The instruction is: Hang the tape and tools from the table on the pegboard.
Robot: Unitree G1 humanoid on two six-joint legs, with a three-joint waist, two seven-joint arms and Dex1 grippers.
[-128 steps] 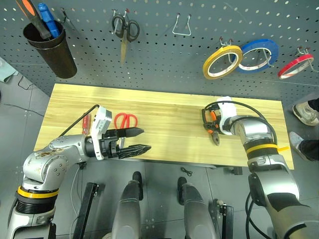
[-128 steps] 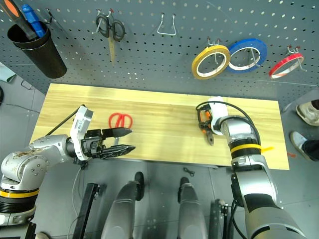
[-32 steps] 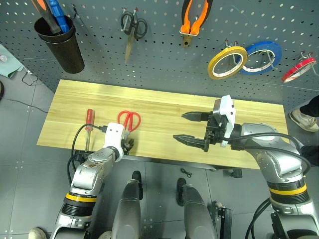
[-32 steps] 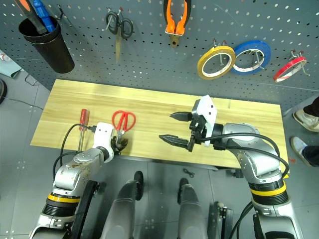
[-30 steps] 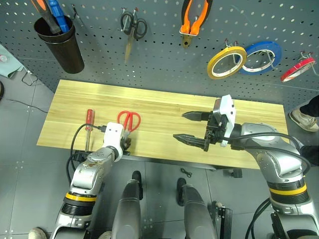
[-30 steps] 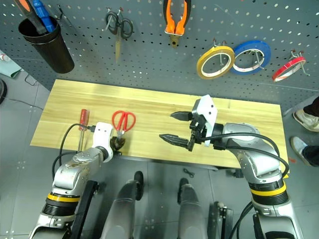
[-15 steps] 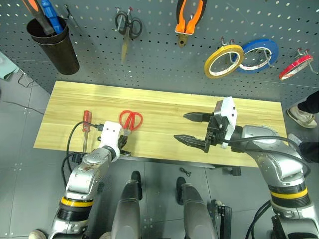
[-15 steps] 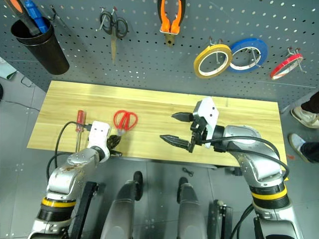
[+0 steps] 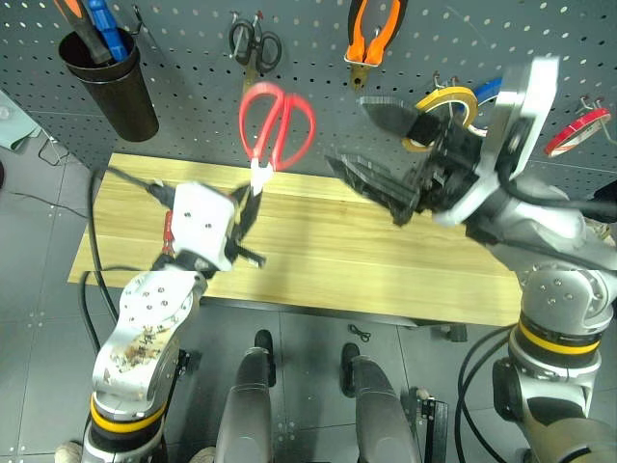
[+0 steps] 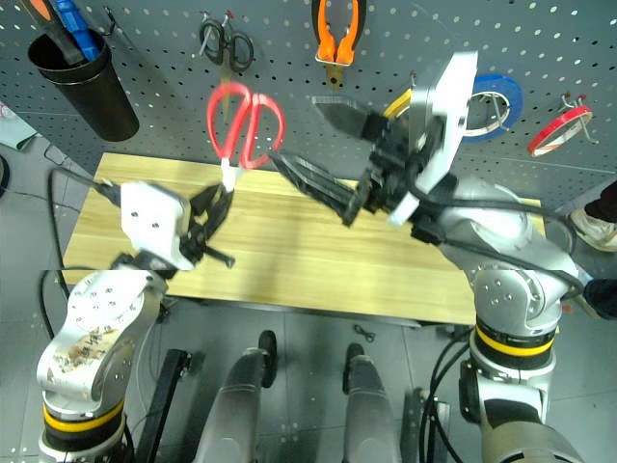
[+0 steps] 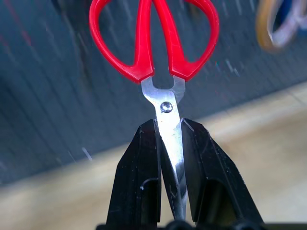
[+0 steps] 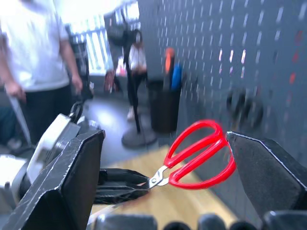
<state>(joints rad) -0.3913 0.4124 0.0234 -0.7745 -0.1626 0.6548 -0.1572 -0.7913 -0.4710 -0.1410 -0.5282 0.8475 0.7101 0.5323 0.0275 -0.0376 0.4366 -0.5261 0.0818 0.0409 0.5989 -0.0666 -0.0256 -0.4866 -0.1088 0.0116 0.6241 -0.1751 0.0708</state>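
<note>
Head views: left gripper [image 9: 243,217] clamped on the steel blades of the red-handled scissors [image 9: 275,123], handles raised in front of the pegboard [image 9: 193,87], above the table [image 9: 318,246]. Right gripper [image 9: 386,159] beside them, jaws spread wide, nothing between them. Red-handled screwdriver [image 9: 168,231] lying on the table's left part, mostly hidden behind the left wrist. Orange-and-black pliers [image 9: 374,29] hung on the pegboard; black-handled scissors [image 9: 254,43] hung to their left; black cup [image 9: 109,82] with orange and blue handles at far left. Yellow roll [image 9: 445,100] and blue roll [image 9: 487,89] partly behind the right gripper; red tape ring [image 9: 576,129] hung at far right. Left wrist view: two black fingers [image 11: 139,182] pressed against the scissor blades just below the pivot, red loops uppermost, pegboard and tabletop behind. Right wrist view: own fingers [image 12: 72,182] far apart, the scissors [image 12: 199,153] seen between them, held by the left gripper [image 12: 122,184]; a person [image 12: 36,72] in a white top stands in the background.
</note>
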